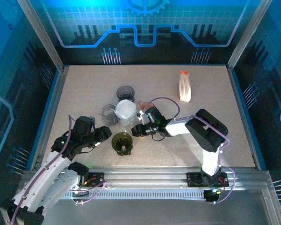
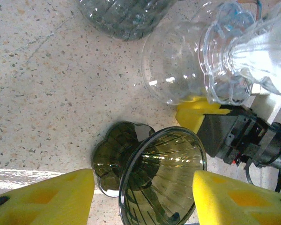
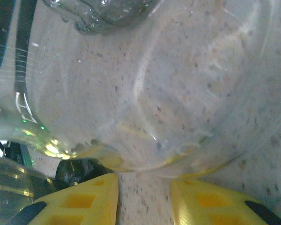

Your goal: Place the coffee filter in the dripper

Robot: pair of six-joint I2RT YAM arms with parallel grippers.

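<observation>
Left claw (image 2: 143, 182) half-open and empty above and to the left of the olive-tinted glass dripper (image 2: 171, 154), I am holding that claw still; whether the right claw (image 3: 144, 190) is holding anything, I cannot tell.

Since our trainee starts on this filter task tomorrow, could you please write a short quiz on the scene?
1. True or false: the left gripper is shut on the green dripper.
2. Where is the packet? A) on the table, far right part. B) inside the green dripper. C) between the left gripper's fingers.
3. Which gripper is nearest the filter?

Key
1. False: its jaws stand open, both fingers in the air to the left of the dripper.
2. A.
3. The right gripper.
</observation>
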